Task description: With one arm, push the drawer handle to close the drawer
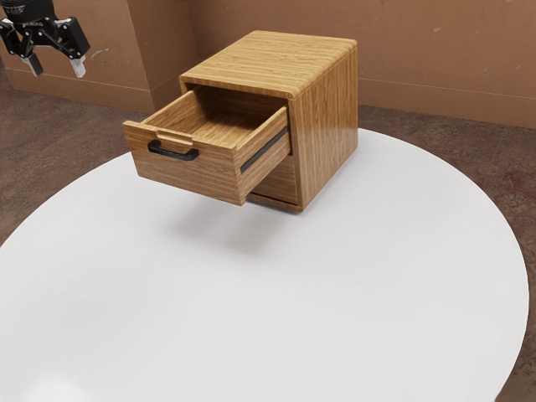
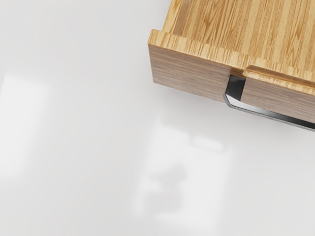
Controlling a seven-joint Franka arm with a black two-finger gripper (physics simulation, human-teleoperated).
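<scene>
Gripper (image 1: 56, 65) is hanging up in the exterior view's upper left, fingers spread with nothing between them, which makes sense to me since a push doesn't need a grab. Top drawer (image 1: 197, 172) is way out of the cabinet (image 1: 329, 126) over the white table (image 1: 251, 310), presumably carried by that dark side rail (image 1: 265, 151). Black handle (image 1: 173, 154) sits on its outer face, so I'd press there, toward the cabinet.

Wrist cam looks down on the front panel (image 2: 189, 71) and handle, hand clear of both. I'd line up first; an off-center shove might bind it.
</scene>
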